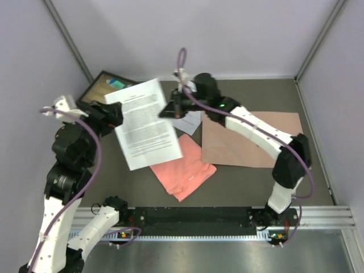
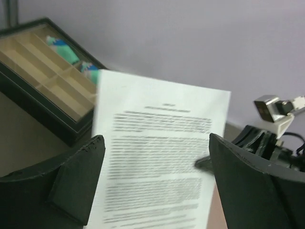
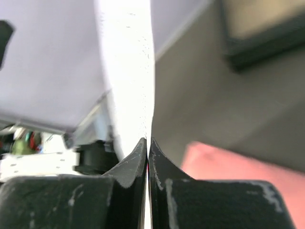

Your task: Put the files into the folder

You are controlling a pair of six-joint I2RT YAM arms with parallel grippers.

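A white sheet of dense print (image 1: 145,125), one of the files, hangs tilted above the table. My right gripper (image 1: 169,111) is shut on its right edge. In the right wrist view the jaws (image 3: 147,143) meet on the sheet (image 3: 126,71), seen edge-on. My left gripper (image 1: 115,118) stands open at the sheet's left edge. In the left wrist view the printed sheet (image 2: 157,157) fills the gap between the spread fingers (image 2: 76,181) without touching them. A second white sheet (image 1: 191,122) lies flat under the right arm. The tan folder (image 1: 256,142) lies open on the right.
A salmon-pink folded cloth (image 1: 185,168) lies at centre front, partly under the raised sheet. A black compartment box (image 1: 102,85) holding teal items (image 2: 59,47) stands at the back left. Purple walls close in the back and both sides.
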